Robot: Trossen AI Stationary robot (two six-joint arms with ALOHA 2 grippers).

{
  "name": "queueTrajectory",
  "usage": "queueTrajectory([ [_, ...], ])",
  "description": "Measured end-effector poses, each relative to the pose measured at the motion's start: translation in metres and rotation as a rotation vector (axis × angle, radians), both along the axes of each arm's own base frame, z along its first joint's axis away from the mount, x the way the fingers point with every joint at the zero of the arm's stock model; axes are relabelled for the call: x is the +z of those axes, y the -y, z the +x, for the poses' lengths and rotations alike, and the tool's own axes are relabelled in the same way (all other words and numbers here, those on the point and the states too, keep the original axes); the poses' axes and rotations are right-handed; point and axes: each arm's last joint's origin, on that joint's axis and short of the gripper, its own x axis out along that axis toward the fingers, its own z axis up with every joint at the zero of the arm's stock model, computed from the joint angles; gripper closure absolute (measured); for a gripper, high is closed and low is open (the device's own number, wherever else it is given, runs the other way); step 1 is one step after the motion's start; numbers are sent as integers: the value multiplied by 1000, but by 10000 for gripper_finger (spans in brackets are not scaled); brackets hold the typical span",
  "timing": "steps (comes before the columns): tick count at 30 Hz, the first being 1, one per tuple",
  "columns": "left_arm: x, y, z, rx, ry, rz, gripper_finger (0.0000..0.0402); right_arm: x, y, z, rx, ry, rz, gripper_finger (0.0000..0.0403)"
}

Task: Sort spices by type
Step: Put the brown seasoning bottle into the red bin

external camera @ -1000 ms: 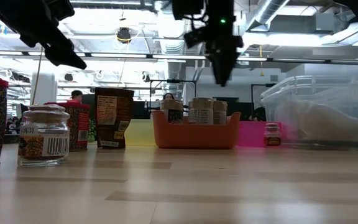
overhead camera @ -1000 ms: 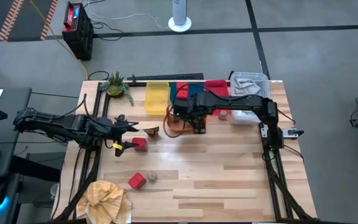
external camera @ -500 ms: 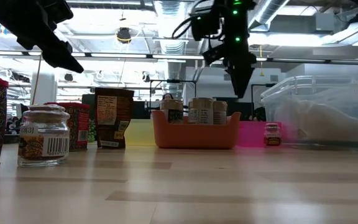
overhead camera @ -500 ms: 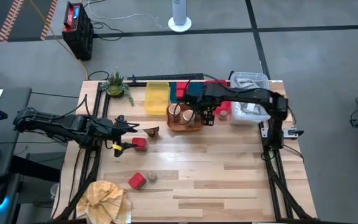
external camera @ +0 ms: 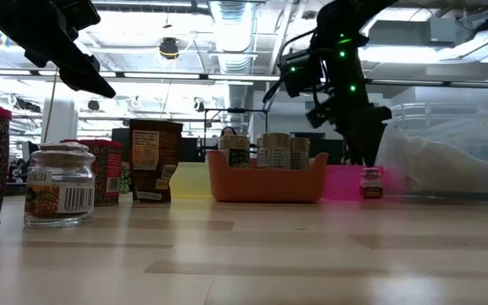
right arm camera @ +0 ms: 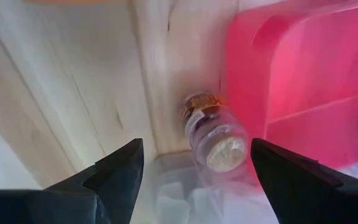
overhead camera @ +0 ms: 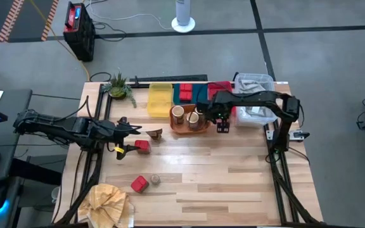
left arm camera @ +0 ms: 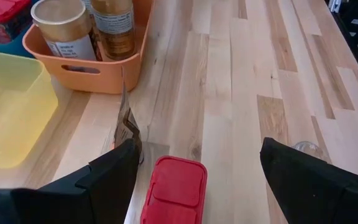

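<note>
My right gripper (overhead camera: 222, 125) (right arm camera: 196, 146) is open and points down over a tiny clear shaker (right arm camera: 219, 134). The shaker stands on the table against the red tray (right arm camera: 303, 68), between the spread fingers, untouched; the low view shows the gripper (external camera: 367, 140) just above the shaker (external camera: 371, 182). My left gripper (overhead camera: 132, 139) (left arm camera: 197, 149) is open, with a red tin (left arm camera: 174, 190) on the table between its fingers. A dark brown piece (overhead camera: 155, 133) stands beside it. Tan jars (overhead camera: 185, 116) sit in the orange tray (overhead camera: 189, 126).
Yellow tray (overhead camera: 160, 98), blue tray (overhead camera: 185, 94) and a clear bin (overhead camera: 253, 85) line the far edge, with a plant (overhead camera: 119, 85) at the far left. Another red tin (overhead camera: 139, 184) and a jar (overhead camera: 154, 180) stand near the tan cloth (overhead camera: 109, 202). Bare wood lies to the near right.
My right gripper has travelled from over the orange tray toward the table's right edge and come down, ending above the tiny shaker by the red tray. The spices have stayed put.
</note>
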Motion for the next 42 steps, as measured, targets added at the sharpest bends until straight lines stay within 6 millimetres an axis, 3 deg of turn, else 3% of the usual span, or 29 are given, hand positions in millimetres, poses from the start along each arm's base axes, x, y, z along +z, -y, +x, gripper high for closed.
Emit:
queueTrajectory([
  [12, 0, 0, 0, 4, -2, -6, 79, -13, -3, -11, 24, -73, 1, 85],
  [22, -1, 0, 0, 2, -5, -2, 79, -14, -7, -8, 17, -47, 4, 85],
  [32, -2, 0, -1, -1, -25, 5, 79, -13, -53, 4, 85, -23, -4, 85],
  [42, -1, 0, -1, 6, -13, -9, 79, 24, -81, 24, 90, 84, -39, 85],
])
